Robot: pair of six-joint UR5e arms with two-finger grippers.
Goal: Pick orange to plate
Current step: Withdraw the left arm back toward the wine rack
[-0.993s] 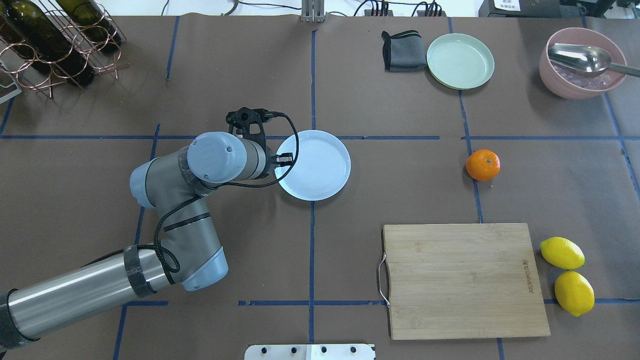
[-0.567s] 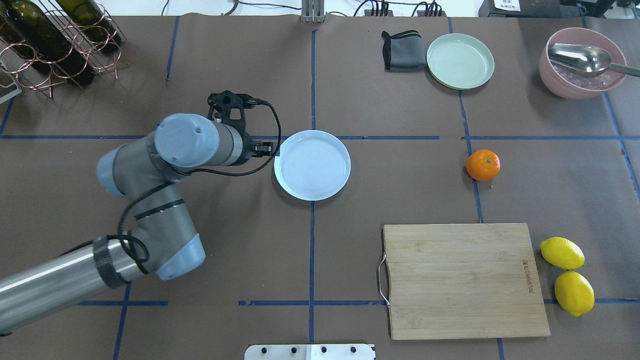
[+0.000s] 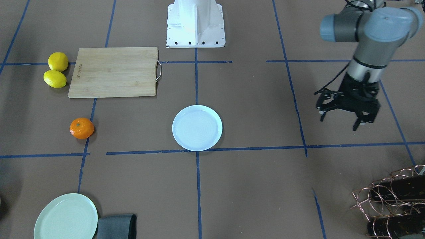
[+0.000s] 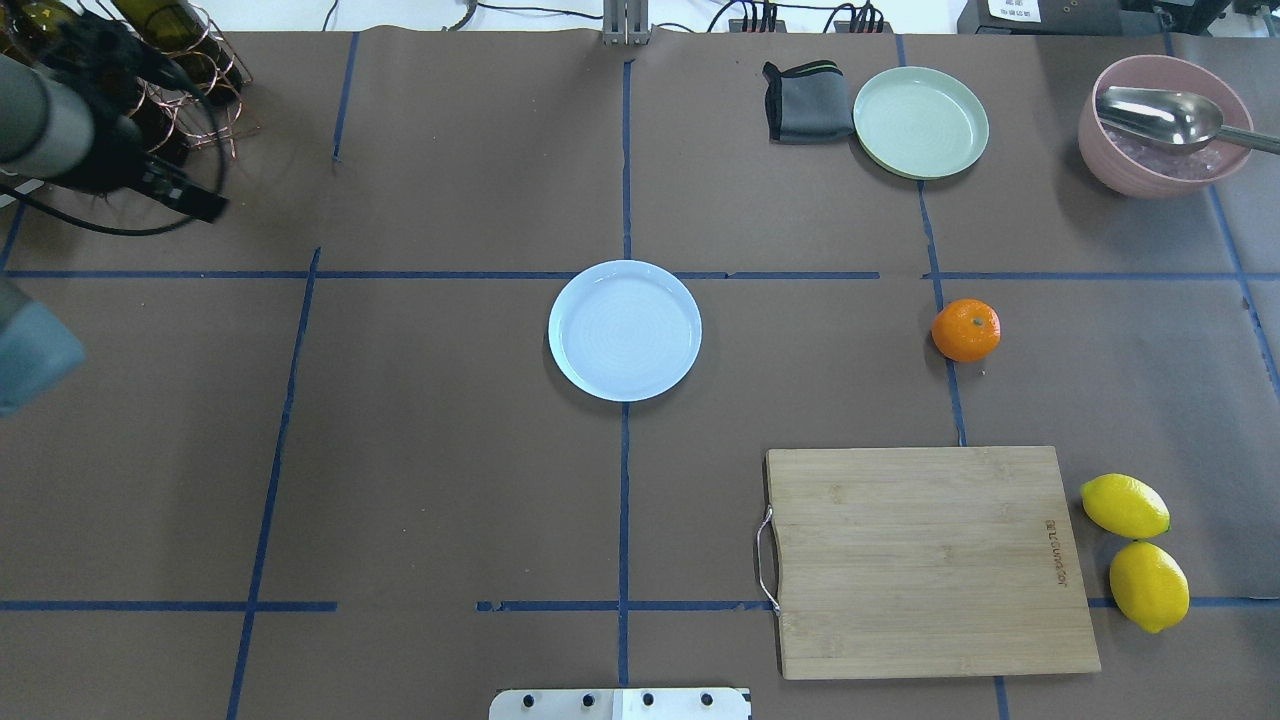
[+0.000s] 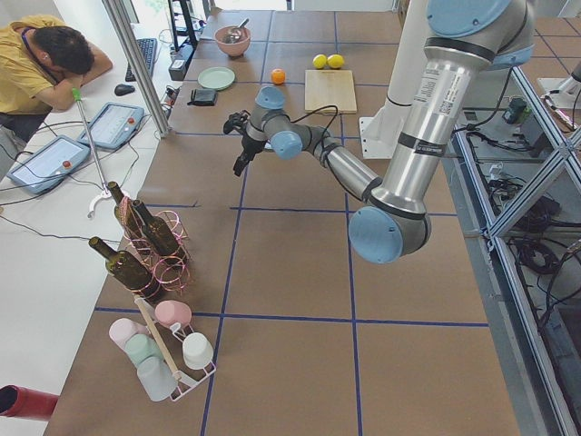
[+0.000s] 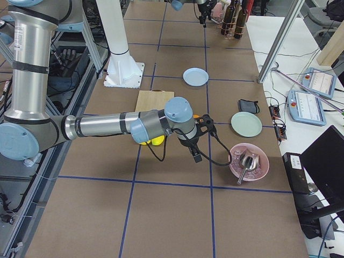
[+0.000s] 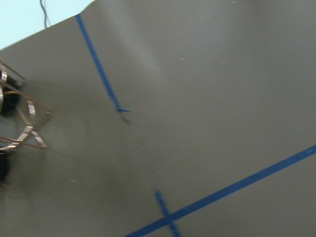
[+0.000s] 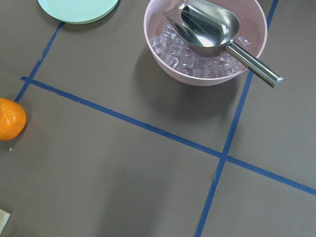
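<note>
The orange [image 4: 966, 330] lies on the brown table, right of centre and a little beyond the cutting board; it also sits at the left edge of the right wrist view [image 8: 10, 118]. The pale bluish-white plate [image 4: 625, 330] rests bare at the table's middle, well apart from the orange [image 3: 81, 128]. My left gripper [image 3: 340, 118] hangs open above the table with nothing in it, far to the plate's [image 3: 197, 127] left near the wine rack. My right gripper [image 6: 194, 144] shows only in the exterior right view, hovering between the lemons and the pink bowl; it is open and empty.
A wooden cutting board [image 4: 925, 560] lies near right with two lemons [image 4: 1125, 505] beside it. Far right stand a mint-green plate [image 4: 920, 122], a grey cloth [image 4: 805, 100] and a pink bowl [image 4: 1165, 170] of ice with a metal scoop. A wine rack [image 4: 120, 80] fills the far left corner.
My left arm has swung away from the plate's left rim to the far left corner by the wine rack. Orange and plate have not moved.
</note>
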